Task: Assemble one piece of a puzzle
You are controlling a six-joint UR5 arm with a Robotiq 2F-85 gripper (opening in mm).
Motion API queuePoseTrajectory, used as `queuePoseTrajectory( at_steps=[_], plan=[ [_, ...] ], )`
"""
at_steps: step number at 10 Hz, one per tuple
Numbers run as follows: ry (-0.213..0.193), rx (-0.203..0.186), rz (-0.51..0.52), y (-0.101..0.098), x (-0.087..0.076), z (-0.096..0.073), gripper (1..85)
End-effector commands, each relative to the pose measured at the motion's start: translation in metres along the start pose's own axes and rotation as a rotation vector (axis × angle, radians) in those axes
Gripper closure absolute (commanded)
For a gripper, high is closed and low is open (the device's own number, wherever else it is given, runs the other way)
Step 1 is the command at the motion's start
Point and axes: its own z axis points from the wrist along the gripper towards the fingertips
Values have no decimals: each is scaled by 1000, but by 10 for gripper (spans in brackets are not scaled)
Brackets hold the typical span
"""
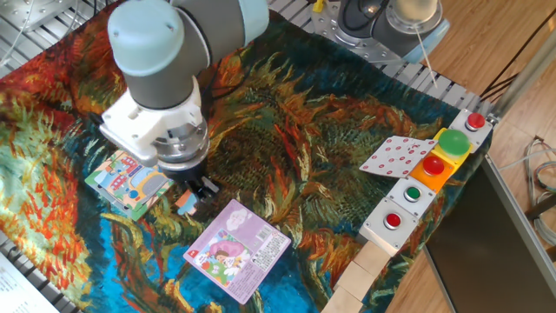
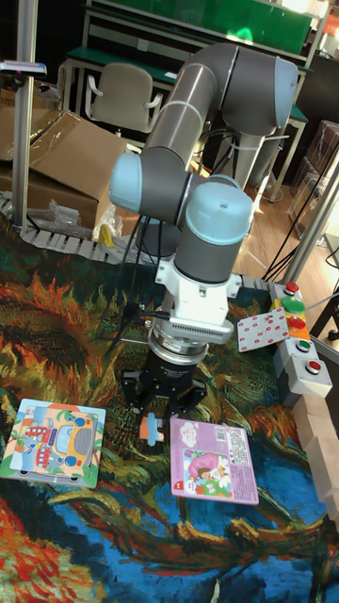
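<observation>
Gripper (image 2: 158, 417) looks pinched on the piece (image 2: 151, 429), that little orange-and-blue bit hanging under the fingertips, though in the fixed view the fingers (image 1: 205, 186) cover most of the contact, so how firm the hold is can't be told. It sits low over the painted cloth (image 1: 347, 104), in the gap between the puzzle (image 2: 53, 441) and the purple-pink card (image 2: 213, 461), closer to the card's corner than to the bus board.

So the step is the carry over to the puzzle, and the tricky part is really alignment. The empty slot on the board can't be made out from either view, so the robot would need to line up over the right hole before going down. Best bet is probably keeping the piece flat and level, travelling clear of the cloth so it doesn't snag on a wrinkle, then lowering straight and slow. If it goes in tilted, an edge could catch on the board and push the whole board sideways, since nothing seems to pin it down. The kiss-print card (image 1: 395, 156) and button box (image 1: 408, 213) are well away, no worry there.
</observation>
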Motion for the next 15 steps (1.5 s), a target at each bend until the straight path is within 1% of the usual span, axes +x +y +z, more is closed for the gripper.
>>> queuePoseTrajectory(
  at_steps=[1, 2, 3, 4, 5, 6, 7, 8, 9, 10, 11, 12, 13, 15],
  plan=[
    [-4, -8, 6, -22, -4, -4, 843],
    [6, -5, -6, -42, -5, -6, 843],
    [1, 1, -20, -62, -7, -4, 843],
    [-11, 3, -31, -65, -9, -2, 843],
    [-7, -20, -7, -59, -8, -3, 843],
    [-10, -31, 15, -56, -9, -3, 843],
    [-21, -23, 35, -58, -11, -3, 843],
    [-29, -20, 32, -59, -13, -3, 843],
    [-33, -29, 34, -57, -14, -1, 843],
    [-24, -26, 12, -72, -14, 0, 843],
    [-6, -31, -22, -98, -13, 0, 843],
    [11, -32, -54, -117, -11, -1, 843],
    [9, -36, -61, -120, -11, -1, 843],
    [2, -53, -28, -116, -13, -1, 843]
  ],
)
